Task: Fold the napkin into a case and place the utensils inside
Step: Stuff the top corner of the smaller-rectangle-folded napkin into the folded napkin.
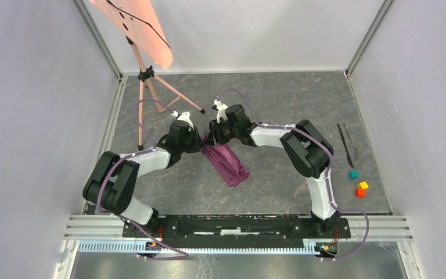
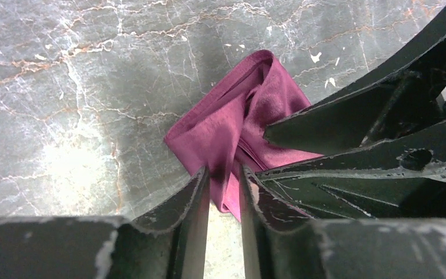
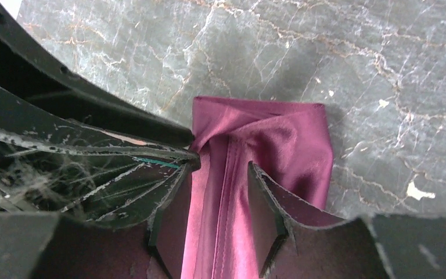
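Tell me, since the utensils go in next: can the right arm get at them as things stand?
Probably yes: the utensils lie uncovered just right of that arm, though the right gripper straddles the napkin and must withdraw first.

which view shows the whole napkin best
Top external: the napkin shows as a whole folded strip on the table, with only its far end hidden. The left wrist view shows just a bunched end. The right wrist view shows one end up close, lying between its own fingers.

The left arm (image 1: 151,158) and right arm (image 1: 322,195) share white link shells, black joint housings and purple cables (image 1: 230,90); their black pincer fingers (image 2: 191,226) are scuffed and pale-chipped.
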Controlling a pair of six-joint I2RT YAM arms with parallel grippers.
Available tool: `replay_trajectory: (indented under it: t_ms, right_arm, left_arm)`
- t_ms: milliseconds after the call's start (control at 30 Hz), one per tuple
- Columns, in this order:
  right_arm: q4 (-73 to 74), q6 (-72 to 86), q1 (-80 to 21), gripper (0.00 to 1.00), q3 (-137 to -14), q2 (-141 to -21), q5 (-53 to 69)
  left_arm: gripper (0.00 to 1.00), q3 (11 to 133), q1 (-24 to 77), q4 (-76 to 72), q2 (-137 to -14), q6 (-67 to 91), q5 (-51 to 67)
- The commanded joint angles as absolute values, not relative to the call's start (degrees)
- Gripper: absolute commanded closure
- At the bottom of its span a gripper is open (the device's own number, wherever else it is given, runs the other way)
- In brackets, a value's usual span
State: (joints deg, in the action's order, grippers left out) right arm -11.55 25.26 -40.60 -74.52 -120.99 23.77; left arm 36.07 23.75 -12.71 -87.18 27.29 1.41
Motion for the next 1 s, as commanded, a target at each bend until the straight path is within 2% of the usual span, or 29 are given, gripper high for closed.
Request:
replay_trajectory:
  t_ms: [0, 100, 133, 233, 400, 667, 800, 967]
  right_arm:
    - [-13.1, 24.7, -40.0, 0.54, -72.2, -117.3, 25.3]
    - [-13.3, 24.7, -40.0, 0.57, -71.9, -117.8, 25.9]
    - [-13.3, 24.6, -40.0, 0.59, -71.9, -118.2, 25.8]
    - [-14.0, 25.1, -40.0, 0.67, -71.9, -119.0, 26.0]
    - [-14.3, 26.1, -40.1, 0.79, -73.5, -121.0, 26.8]
    - [-14.1, 28.9, -42.0, 0.86, -77.7, -125.2, 26.2]
    - [-15.2, 31.2, -43.6, 0.89, -80.3, -127.5, 26.4]
    - [-15.2, 30.1, -41.7, 0.86, -76.5, -123.8, 26.9]
  left_arm:
    - [0.63, 35.6, 23.9, -11.0, -81.8, 31.3, 2.5]
    - [0.52, 35.1, 23.0, -7.5, -77.5, 33.5, 1.0]
    - [0.45, 34.9, 22.2, -5.9, -76.4, 34.9, 0.2]
    - [0.42, 33.8, 18.9, -2.5, -74.8, 40.3, 1.2]
    - [0.51, 32.6, 17.0, -5.5, -80.9, 45.6, 6.5]
    - [0.67, 34.1, 17.8, -12.4, -91.3, 46.2, 8.2]
    - [0.70, 33.8, 18.9, -14.9, -92.8, 47.2, 9.2]
    - [0.67, 32.8, 18.2, -10.7, -89.1, 43.8, 5.9]
